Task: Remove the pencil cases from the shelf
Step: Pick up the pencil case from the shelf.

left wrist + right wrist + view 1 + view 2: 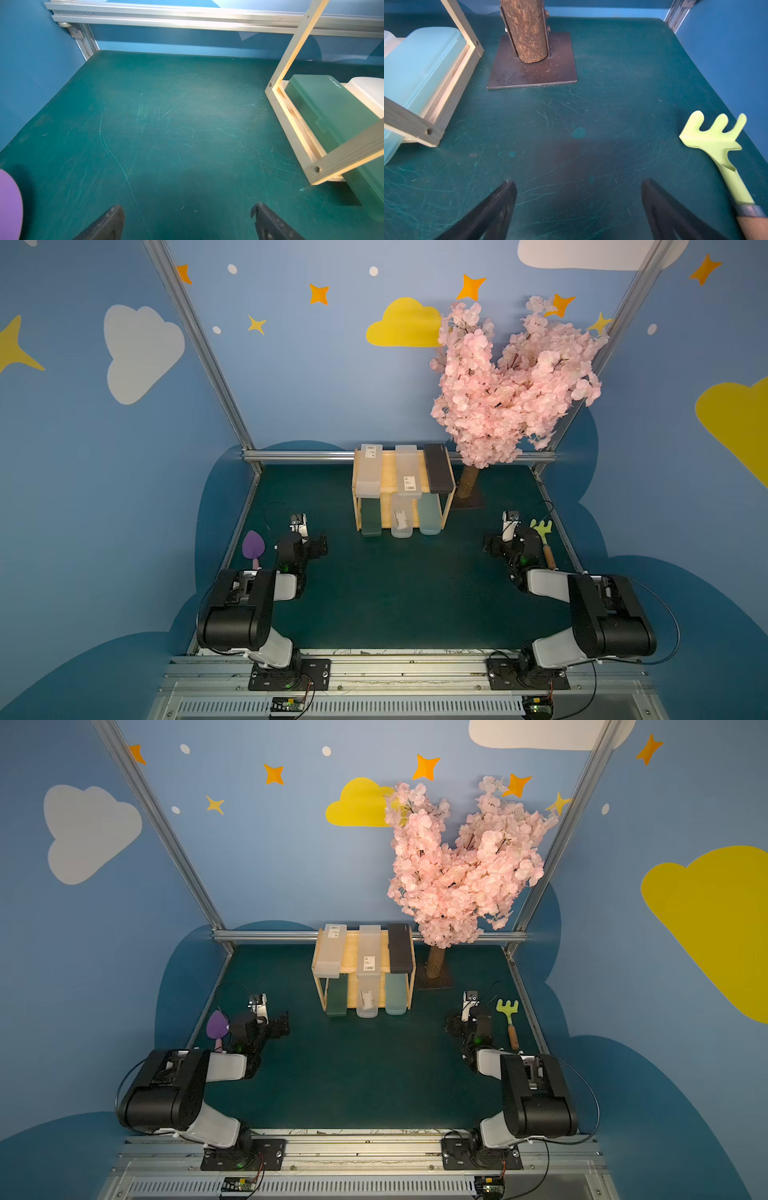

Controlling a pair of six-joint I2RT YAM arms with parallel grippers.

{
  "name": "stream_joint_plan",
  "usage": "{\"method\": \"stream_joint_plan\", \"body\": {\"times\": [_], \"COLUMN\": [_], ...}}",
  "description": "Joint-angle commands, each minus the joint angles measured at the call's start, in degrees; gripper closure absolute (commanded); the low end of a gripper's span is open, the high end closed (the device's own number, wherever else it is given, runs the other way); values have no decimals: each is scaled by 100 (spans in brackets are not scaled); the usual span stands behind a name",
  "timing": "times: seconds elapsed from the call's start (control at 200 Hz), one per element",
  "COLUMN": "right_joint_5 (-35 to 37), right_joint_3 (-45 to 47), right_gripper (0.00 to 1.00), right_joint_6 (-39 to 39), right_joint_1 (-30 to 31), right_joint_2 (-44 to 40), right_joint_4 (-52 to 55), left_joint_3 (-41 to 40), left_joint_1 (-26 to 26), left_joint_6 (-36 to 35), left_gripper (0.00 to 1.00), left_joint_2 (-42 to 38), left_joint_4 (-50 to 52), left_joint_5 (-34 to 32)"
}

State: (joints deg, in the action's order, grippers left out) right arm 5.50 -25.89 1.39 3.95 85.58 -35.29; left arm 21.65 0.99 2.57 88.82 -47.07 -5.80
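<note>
Left gripper [187,207]: wide open, empty, only scratched green mat [166,124] showing between the fingers
Right gripper [579,182]: same deal, spread wide, holding nothing, low over bare mat
Why parked like that: looks like a ready pose tbh, one arm each side of the rack, neither committed to a case yet
Clutter by the grippers: purple trowel [253,545] just outboard of the left one, green toy rake [712,141] just outboard of the right one. Not part of the job, best left alone
Shelf [388,472]: small two-tier wooden rack at the back centre of the mat, between the two grippers and further back
Top tier: frosted white case [369,470] on the left, second frosted white case [407,468] in the middle, black case [438,468] on the right, all lying front-to-back
Lower tier: dark green case [370,516], clear case [402,522], light blue case [430,514], same orientation, front ends poking out past the frame
Upshot: overhanging ends probably the easy grab spot, no reaching in between the posts
Nearest to left gripper: dark green case, ahead and inboard, near but not touching
Nearest to right gripper: light blue case, ahead and inboard, also apart
Progress: none out so far, all six on the shelf
Watch out: tree trunk [527,31] just beside the shelf's right side, likely tight for the right arm
</note>
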Motion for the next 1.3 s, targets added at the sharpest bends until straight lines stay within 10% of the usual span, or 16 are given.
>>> {"method": "stream_joint_plan", "body": {"times": [0.0, 0.696, 0.826, 1.292], "right_joint_5": [-40, -177, -411, -126], "right_joint_3": [-93, -592, -1704, -5214], "right_gripper": [2, 2, 2, 2], "right_joint_6": [19, -168, 8, -819], "right_joint_1": [-23, -101, -20, 2218], "right_joint_2": [-96, -332, -692, -1009], "right_joint_4": [75, 844, 2991, 6192], "left_joint_3": [67, 93, 1424, 3588], "left_joint_1": [-5, 17, 16, -655], "left_joint_6": [-63, -79, 258, 845], "left_gripper": [0, 0, 0, 0], "left_joint_2": [-83, -132, -1104, -2817], "left_joint_4": [-74, -188, 2817, 6181], "left_joint_5": [44, 65, -230, 2055]}}
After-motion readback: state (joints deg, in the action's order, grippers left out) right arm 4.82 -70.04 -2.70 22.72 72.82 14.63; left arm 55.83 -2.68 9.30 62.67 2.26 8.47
